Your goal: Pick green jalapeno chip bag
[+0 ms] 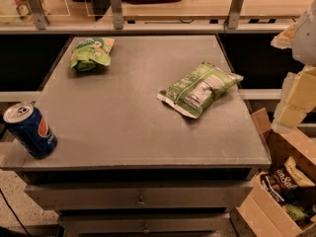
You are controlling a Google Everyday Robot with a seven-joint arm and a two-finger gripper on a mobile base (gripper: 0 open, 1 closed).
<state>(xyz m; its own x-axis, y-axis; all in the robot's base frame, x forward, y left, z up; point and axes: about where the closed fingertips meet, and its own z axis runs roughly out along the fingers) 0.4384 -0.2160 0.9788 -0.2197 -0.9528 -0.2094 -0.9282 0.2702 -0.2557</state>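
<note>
The grey metal bench (123, 132) carries three things. The green jalapeno chip bag (200, 89) lies flat on the right half of the bench, nearer the right edge than the middle and about midway between the far and near edges. Its long axis runs diagonally, with one end towards the far right corner and the other towards the centre. Its white label panel with dark print faces up. A smaller, brighter lime-green bag (91, 52) lies near the far left corner, well apart from the larger bag. A blue soda can (29, 131) stands at the near left corner, close to the left edge, and appears to lean a little. The tool (295, 100) shows as pale, yellowish blocks beyond the right edge of the bench, raised above bench level, apart from the jalapeno bag and touching nothing on the bench. Whether it is released or clenched cannot be told. Below the near right corner, on the floor, an open cardboard box (266, 209) holds several snack packets. Two drawers (140, 199) with small handles sit under the near edge.
</note>
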